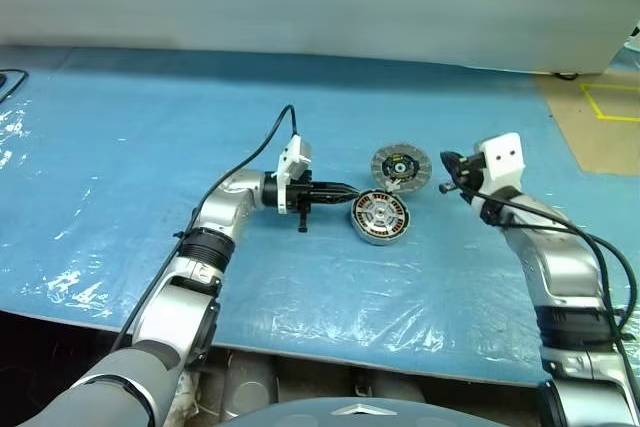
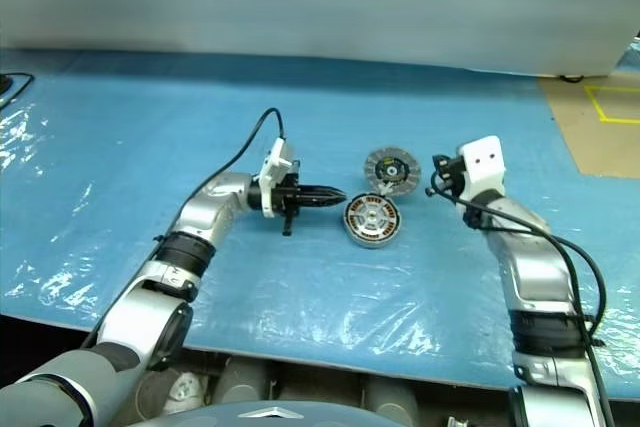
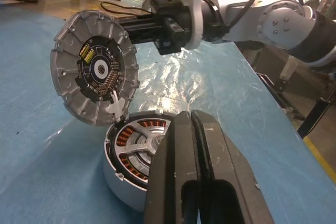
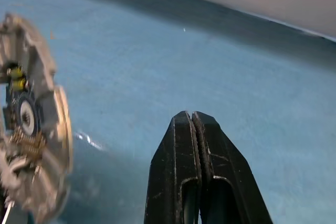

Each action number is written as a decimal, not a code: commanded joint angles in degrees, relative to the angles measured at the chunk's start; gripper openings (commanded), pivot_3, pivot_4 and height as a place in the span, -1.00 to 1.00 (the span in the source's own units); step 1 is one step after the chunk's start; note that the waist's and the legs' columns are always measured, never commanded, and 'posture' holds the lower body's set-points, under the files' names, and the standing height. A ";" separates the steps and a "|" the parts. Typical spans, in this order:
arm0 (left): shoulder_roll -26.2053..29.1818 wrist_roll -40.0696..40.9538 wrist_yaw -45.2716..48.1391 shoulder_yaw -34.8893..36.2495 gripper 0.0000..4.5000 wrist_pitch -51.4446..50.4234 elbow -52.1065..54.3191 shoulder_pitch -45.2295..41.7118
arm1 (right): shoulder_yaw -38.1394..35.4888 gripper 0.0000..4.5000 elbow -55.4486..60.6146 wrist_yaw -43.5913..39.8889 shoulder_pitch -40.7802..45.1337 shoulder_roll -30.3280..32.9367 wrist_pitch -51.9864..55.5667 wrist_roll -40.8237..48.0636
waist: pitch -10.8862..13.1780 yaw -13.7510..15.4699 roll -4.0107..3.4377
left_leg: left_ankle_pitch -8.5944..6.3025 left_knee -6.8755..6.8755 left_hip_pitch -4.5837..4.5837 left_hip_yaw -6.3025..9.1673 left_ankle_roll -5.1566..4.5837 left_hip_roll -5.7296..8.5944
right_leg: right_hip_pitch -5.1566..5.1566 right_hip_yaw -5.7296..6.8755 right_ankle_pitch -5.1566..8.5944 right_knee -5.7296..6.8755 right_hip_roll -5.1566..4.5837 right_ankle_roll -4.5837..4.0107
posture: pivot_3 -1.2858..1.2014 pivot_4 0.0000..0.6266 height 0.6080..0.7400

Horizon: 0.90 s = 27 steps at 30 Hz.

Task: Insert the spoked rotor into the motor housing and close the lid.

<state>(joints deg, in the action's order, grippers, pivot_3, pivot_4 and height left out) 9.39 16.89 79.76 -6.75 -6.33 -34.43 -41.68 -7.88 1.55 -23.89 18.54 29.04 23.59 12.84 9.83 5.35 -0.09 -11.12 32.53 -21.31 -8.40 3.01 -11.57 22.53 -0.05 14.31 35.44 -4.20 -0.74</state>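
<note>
The motor housing [image 1: 381, 216] lies on the blue sheet, its copper windings [image 3: 127, 136] facing up. Inside that ring sits a silvery spoked part, the spoked rotor [image 3: 143, 141]. The lid [image 1: 401, 165] stands tilted just behind the housing, ribbed face and black hub [image 3: 98, 68] showing, its lower edge resting on the housing's rim. My left gripper [image 1: 351, 190] is shut and empty, pointing level at the housing from the left, tips [image 3: 191, 115] just short of it. My right gripper [image 1: 446, 169] is shut and empty, close beside the lid [image 4: 29, 129] on its right.
A blue plastic sheet [image 1: 150, 147] covers the table, whose front edge [image 1: 300, 352] runs near me. A pale wall rises behind. Brown floor with yellow tape [image 1: 605, 102] lies at the far right. A black cable [image 1: 10, 79] shows at the far left.
</note>
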 commanded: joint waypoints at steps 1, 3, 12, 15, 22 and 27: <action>0.12 0.54 -0.31 0.05 -0.97 1.01 2.30 0.78 | 0.97 -1.00 -4.92 -3.31 4.45 -0.60 -2.85 0.49 | 0.00 -0.01 0.00 | 0.01 0.02 -0.04 0.00 -0.01 -0.01 | 0.02 0.02 0.00 0.00 0.00 0.00 | 0.03 -0.52 1.00; 0.27 0.51 -0.39 0.02 -0.97 1.20 2.65 1.44 | 0.41 -1.00 -7.20 -6.80 6.71 -1.47 -2.31 3.37 | 0.00 0.00 0.00 | 0.01 0.15 -0.24 0.00 -0.04 -0.02 | 0.19 0.02 0.00 0.13 0.00 -0.01 | 0.03 -0.52 1.00; 0.89 0.38 -0.89 -0.15 -0.97 0.97 4.07 3.26 | -1.04 -1.00 -4.82 -20.85 7.20 2.17 4.95 13.47 | 0.00 0.27 0.00 | 0.16 0.50 -0.56 -0.01 -0.36 -0.18 | 0.44 0.15 0.00 0.35 0.00 -0.23 | 0.03 -0.52 1.00; 1.00 0.60 -0.75 -0.14 -0.97 0.46 4.27 3.25 | -0.08 -1.00 1.27 -23.66 5.26 4.22 10.59 16.91 | 0.00 0.33 0.00 | 0.20 0.50 -0.55 -0.03 -0.42 -0.20 | 0.44 0.15 0.05 0.36 0.00 -0.37 | 0.03 -0.52 1.00; 3.36 1.55 1.05 1.23 -0.97 -1.34 2.25 1.42 | 6.15 -1.00 16.65 -21.97 1.98 4.22 18.88 19.20 | 0.00 0.12 0.00 | 0.20 0.45 -0.51 -0.04 -0.42 -0.24 | 0.50 0.12 0.03 0.37 0.07 -0.34 | 0.03 -0.52 1.00; 5.05 1.17 1.48 1.44 -0.97 -0.26 -0.26 -0.04 | 15.05 -1.00 17.88 -18.44 -0.11 2.26 16.61 12.08 | 0.00 0.22 0.00 | 0.20 0.46 -0.51 -0.04 -0.41 -0.19 | 0.48 0.09 0.05 0.33 0.01 -0.37 | 0.03 -0.52 1.00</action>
<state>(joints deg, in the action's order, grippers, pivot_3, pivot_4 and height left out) 14.00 17.44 80.45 -6.13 -7.25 -34.86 -40.83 5.26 18.59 -43.38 19.15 31.30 41.63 27.33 9.83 5.57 -0.09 -10.92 32.98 -21.83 -8.44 2.61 -11.75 23.01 0.05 14.35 35.75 -4.20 -1.10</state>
